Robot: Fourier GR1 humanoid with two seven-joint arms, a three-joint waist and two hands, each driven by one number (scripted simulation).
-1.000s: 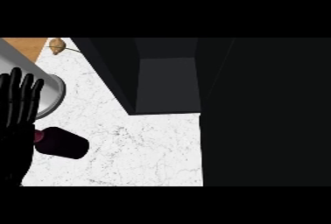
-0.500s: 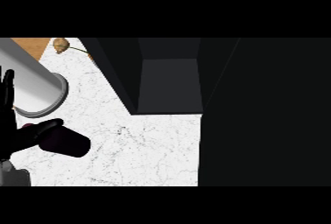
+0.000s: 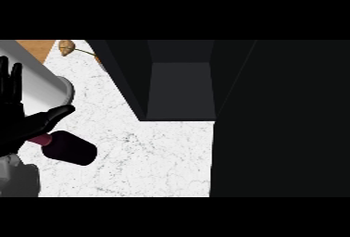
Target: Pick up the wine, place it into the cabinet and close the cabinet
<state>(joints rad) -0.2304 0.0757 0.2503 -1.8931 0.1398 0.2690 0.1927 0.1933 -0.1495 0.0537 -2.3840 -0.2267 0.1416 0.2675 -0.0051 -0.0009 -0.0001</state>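
**Wine not yet gripped**

My black left hand [image 3: 17, 127] is spread, fingers straight, with the thumb over the maroon neck of the dark glass wine bottle [image 3: 71, 149]. The bottle stands on the white marble table [image 3: 150, 159], left of the open dark cabinet [image 3: 181, 92]. I judge this spread prepares a grasp.

On counter [image 3: 150, 157], 9 o'clock: wine bottle [image 3: 68, 147] standing, left hand [image 3: 17, 125] over its neck end — cabinet [image 3: 181, 90] behind, 12 o'clock.

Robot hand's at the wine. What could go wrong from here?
1. The wine stands upright; the left robot hand has straight fingers and only its thumb by the neck, so the wine might tip over.
2. The cabinet opening looks narrow; the wine could clip a wall going in.
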